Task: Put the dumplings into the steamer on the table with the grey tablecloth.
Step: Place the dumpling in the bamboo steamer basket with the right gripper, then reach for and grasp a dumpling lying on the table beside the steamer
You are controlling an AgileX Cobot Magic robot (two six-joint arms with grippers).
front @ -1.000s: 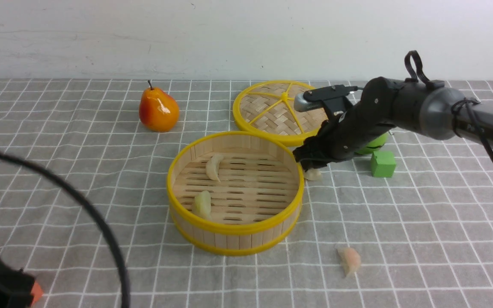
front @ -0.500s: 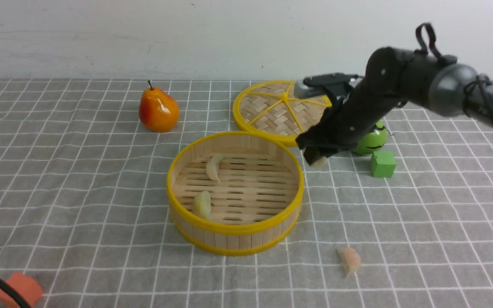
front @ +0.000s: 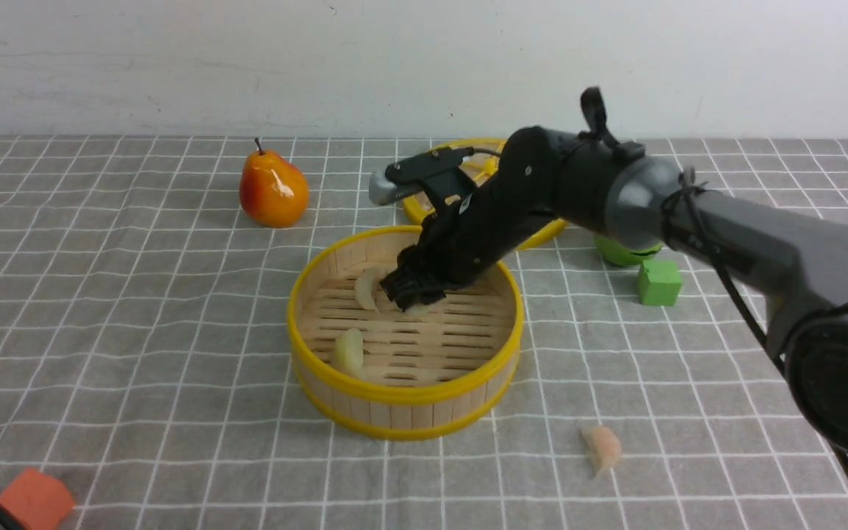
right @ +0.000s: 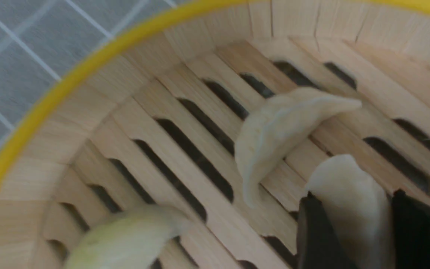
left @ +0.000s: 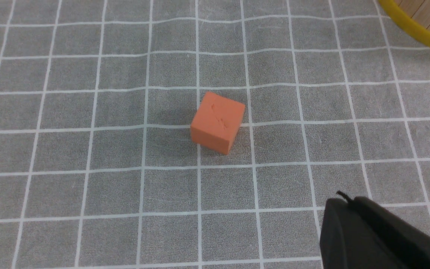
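Right gripper (front: 415, 299) fingers (right: 314, 231) pinch cream dumpling (right: 349, 201) low inside steamer (front: 394, 395), middle of tabletop (front: 137, 309). Left gripper (left: 371, 235): only a dark edge shows, but it is shut.

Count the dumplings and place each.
4: white dumpling and green dumpling in the steamer; second white dumpling in the right tool inside it; pink dumpling on the cloth.

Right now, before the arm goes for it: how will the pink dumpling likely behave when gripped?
Probably firm: the held white dumpling shows no squashing between the right gripper's fingers. Likely light, being small. The pink dumpling lies flat on the grey tablecloth, so it seems unlikely to roll.
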